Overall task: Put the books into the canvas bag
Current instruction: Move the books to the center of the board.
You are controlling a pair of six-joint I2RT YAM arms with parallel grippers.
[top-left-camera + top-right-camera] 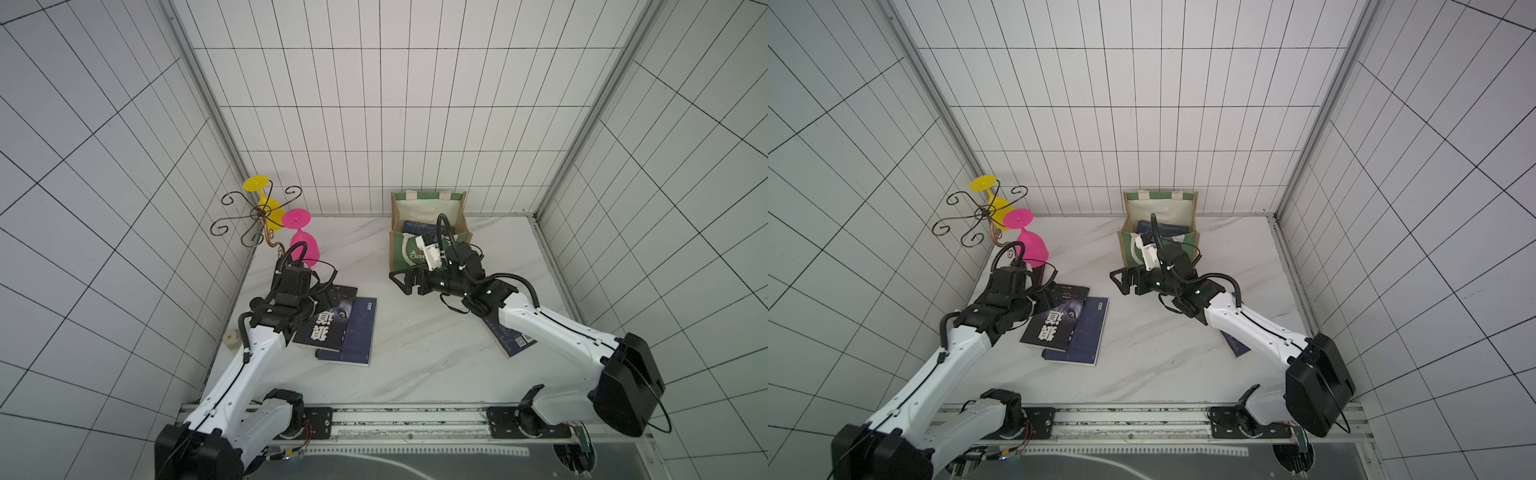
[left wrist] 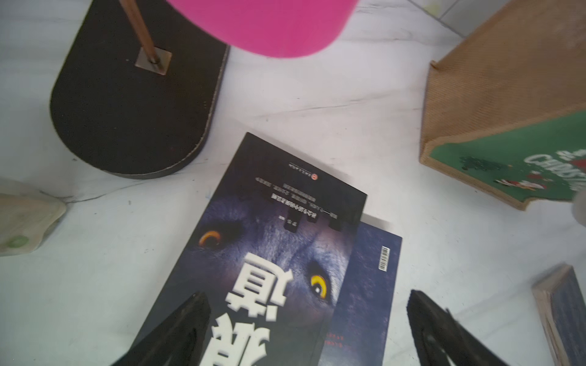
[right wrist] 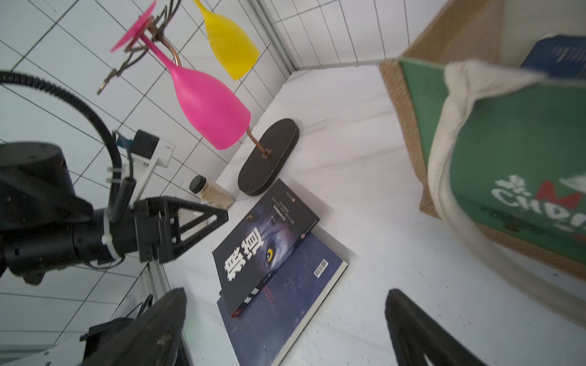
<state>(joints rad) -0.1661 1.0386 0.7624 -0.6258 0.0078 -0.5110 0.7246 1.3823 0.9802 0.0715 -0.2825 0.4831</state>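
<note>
Hovering with the left gripper [image 2: 307, 294] over the black book [image 1: 324, 328] on the left side of the table [image 1: 415, 365]: jaws wide apart, one to each side of the cover, gripping nothing. Black book face up, with white characters, askew on top of a navy book [image 1: 359, 332], both flat on the marble top.

Pointing leftward with the right gripper [image 1: 405, 282], just on the near side of the canvas bag [image 1: 462, 220]: jaws spread there too, with nothing between them.

Canvas bag upright at the far edge, right of centre, mouth open, green panel toward the near side, a white handle draped over that panel. Inside it, a blue book [image 1: 419, 226] leaning against the white lining.

On the right side of the table, another navy book [image 1: 513, 340], partly hidden under the right arm.

In the far left corner, a wire rack [image 1: 259, 214] with a pink glass [image 1: 305, 245] and a yellow glass [image 1: 268, 208] hanging bowl-down.
</note>
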